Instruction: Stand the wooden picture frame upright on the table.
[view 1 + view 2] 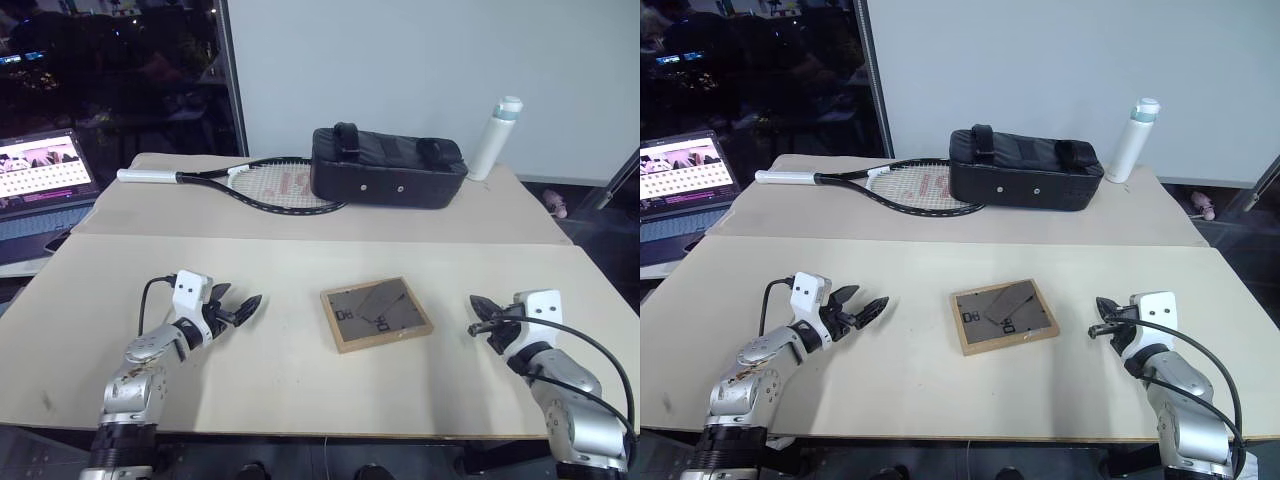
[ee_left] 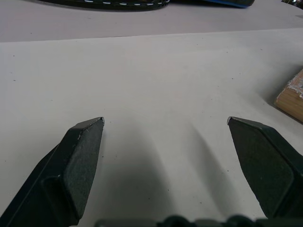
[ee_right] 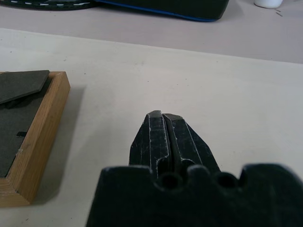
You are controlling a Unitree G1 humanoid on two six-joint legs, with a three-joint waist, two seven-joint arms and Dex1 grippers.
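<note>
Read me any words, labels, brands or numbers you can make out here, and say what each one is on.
None can be read for certain.
Wooden picture frame, backboard: two small dark printed marks, too small to read.
Tennis racket, strings: a red mark, too blurred to read.
Laptop, screen: rows of small content, unreadable.

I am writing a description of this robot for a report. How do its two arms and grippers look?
Both arms are silver-grey metal with black joints. Each ends in a white block carrying a gripper of two black, wedge-shaped fingers: the left gripper and the right gripper. A black cable loops from each white block back along the arm. The left arm's metal shell looks scuffed, with brownish specks.
</note>
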